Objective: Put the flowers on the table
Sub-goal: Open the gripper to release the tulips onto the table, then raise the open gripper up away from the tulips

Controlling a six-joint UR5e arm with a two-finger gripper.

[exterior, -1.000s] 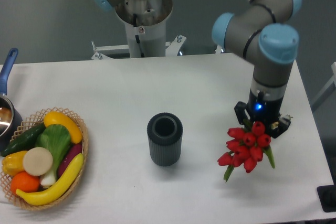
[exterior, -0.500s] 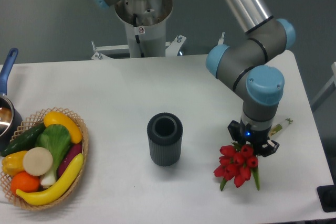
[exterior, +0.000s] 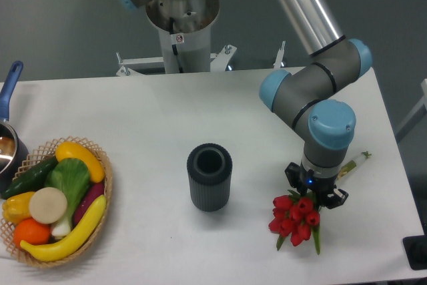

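Observation:
The flowers [exterior: 293, 219], a bunch of red tulips with green leaves, hang low over the white table [exterior: 267, 118] at its front right, stems pointing up and right toward a pale end [exterior: 357, 161]. My gripper [exterior: 311, 190] is shut on the stems just above the red heads, which point down toward the front. Whether the heads touch the table I cannot tell. The fingers are mostly hidden by the wrist and the blooms.
A dark ribbed vase [exterior: 209, 177] stands upright and empty left of the flowers. A wicker basket [exterior: 103, 195] with toy vegetables and fruit sits at the front left. A pot with a blue handle [exterior: 9, 85] is at the left edge.
My gripper has moved down and a little left toward the front with the flowers, bringing them closer to the table. The vase and basket have not moved.

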